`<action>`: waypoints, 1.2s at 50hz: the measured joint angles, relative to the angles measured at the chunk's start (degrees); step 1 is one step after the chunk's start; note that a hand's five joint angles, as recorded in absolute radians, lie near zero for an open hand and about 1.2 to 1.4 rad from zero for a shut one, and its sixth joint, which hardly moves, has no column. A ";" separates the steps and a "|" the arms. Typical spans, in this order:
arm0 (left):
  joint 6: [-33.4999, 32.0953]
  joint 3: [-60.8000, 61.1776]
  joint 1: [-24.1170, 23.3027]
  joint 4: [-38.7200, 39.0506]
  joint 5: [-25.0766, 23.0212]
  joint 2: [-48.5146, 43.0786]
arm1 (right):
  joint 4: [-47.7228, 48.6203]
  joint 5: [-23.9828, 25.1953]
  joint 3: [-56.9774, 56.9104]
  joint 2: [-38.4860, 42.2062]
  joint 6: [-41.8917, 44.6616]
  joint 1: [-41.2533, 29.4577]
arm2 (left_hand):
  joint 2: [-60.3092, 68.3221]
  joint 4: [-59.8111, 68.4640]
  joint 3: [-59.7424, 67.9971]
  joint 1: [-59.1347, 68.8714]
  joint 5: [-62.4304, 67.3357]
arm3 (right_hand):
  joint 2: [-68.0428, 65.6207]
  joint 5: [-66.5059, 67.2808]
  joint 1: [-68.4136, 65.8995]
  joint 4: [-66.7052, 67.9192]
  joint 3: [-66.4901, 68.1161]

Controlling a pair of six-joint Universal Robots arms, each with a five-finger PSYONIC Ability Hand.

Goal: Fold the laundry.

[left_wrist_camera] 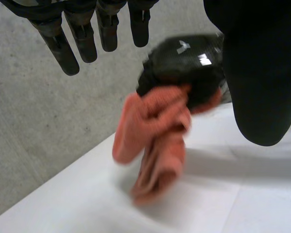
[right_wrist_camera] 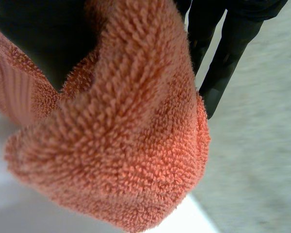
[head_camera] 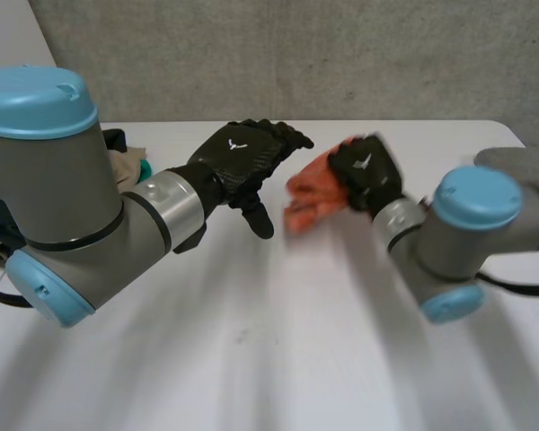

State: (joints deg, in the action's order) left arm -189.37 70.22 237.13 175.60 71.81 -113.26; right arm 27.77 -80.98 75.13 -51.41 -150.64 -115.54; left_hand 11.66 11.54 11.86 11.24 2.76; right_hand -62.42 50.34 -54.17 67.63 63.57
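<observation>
At table [head_camera: 251, 359], orange towel [head_camera: 305, 193] hangs from right hand [head_camera: 366, 171].

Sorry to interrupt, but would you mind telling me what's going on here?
The robot's right hand is gripping a bunched orange terry cloth above the white table, its loose end hanging down. The left hand is open beside it, holding nothing. The cloth is not folded yet.

Grey blue-capped arms [head_camera: 63, 189]; black left hand [head_camera: 242, 157], right hand [head_camera: 366, 171].
</observation>
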 measured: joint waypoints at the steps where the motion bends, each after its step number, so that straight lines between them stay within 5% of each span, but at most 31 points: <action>1: 0.03 -0.22 -0.08 0.06 0.00 0.06 | 0.71 0.48 -0.97 -0.32 0.26 1.27 | 0.00 0.00 0.00 0.00 0.00 | 0.00 0.00 0.00 0.00 0.00; 14: 1.15 -1.45 -3.41 0.26 -0.36 0.75 | 5.02 8.93 -16.05 1.49 -0.50 19.88 | 0.00 0.00 0.00 0.00 0.00 | 0.00 0.00 0.00 0.27 0.00; 26: 1.11 -1.16 -6.67 0.27 -0.63 1.48 | 4.77 22.60 -32.63 16.88 -12.86 37.16 | 0.00 0.00 0.00 0.00 0.00 | 0.02 0.00 0.00 0.28 0.00; 36: 1.10 -0.11 -7.20 0.33 -0.62 1.43 | 5.35 30.09 -34.70 27.13 -14.46 44.58 | 0.00 0.00 0.00 0.00 0.00 | 0.02 0.00 0.00 0.28 0.00; 46: 1.15 0.58 -7.66 0.36 -0.55 1.37 | 6.77 34.74 -29.90 29.06 -14.20 48.22 | 0.00 0.00 0.00 0.00 0.00 | 0.04 -0.01 -0.21 0.45 0.43; 49: 1.15 0.58 -7.81 0.36 -0.54 1.38 | 7.10 34.83 -28.64 28.47 -14.21 48.40 | 0.00 0.00 0.00 0.00 0.00 | 8.77 -7.60 4.55 -11.23 -8.97; 50: 1.14 0.57 -7.90 0.36 -0.54 1.40 | 7.33 34.54 -27.34 27.52 -14.21 48.47 | 0.00 0.00 0.00 0.00 0.00 | 28.65 -25.74 22.80 -29.23 -27.99; 53: 1.12 0.55 -8.05 0.36 -0.55 1.47 | 7.23 33.57 -24.93 25.07 -14.23 48.57 | 0.00 0.00 0.00 0.00 0.00 | 48.15 -42.81 40.21 -52.61 -48.47; 60: 1.17 0.53 -8.47 0.36 -0.61 2.04 | 2.80 31.60 -16.08 13.29 -14.18 51.40 | 0.00 0.00 0.00 0.00 0.00 | 49.66 -47.41 40.93 -55.72 -51.12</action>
State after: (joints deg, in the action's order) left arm -188.20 70.75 228.66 175.96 71.20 -111.22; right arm 30.57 -49.38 59.05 -38.11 -164.82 -64.14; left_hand 11.66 11.54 11.86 11.23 2.76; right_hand -12.76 2.93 -13.23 11.91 12.45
